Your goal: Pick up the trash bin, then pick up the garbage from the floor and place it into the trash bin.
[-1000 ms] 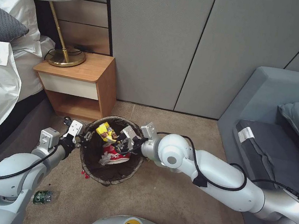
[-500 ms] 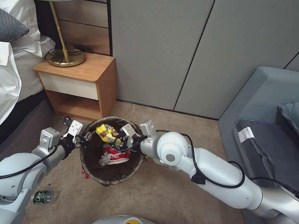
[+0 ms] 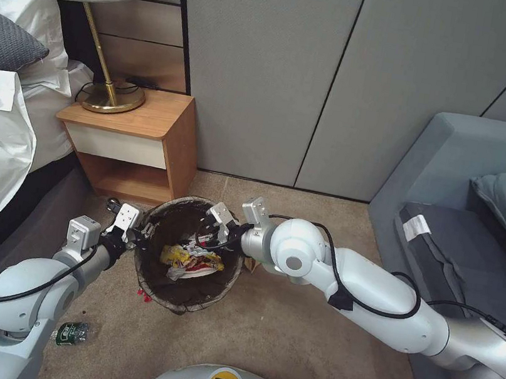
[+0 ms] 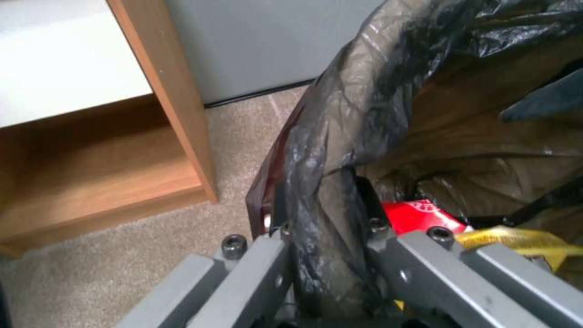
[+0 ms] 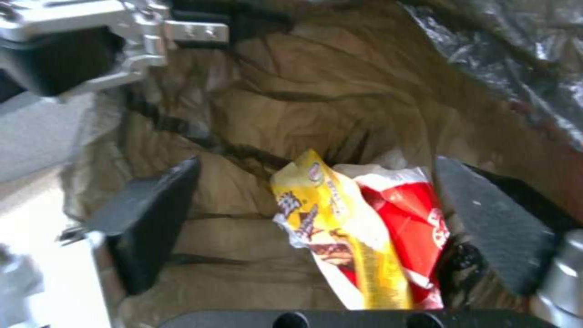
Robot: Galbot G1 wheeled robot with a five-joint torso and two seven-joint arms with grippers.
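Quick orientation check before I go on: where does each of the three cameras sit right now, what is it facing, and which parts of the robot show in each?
Head view: from the robot's head, looking forward and down at the trash bin on the floor; both arms show.
Left wrist view: on the left arm, looking along the left gripper, clamped on the bin's bag-lined rim.
Right wrist view: on the right arm, looking down into the bin past the open right gripper, with the left gripper at one corner.
Shared: the yellow packet and the red wrapper lying in the bin.
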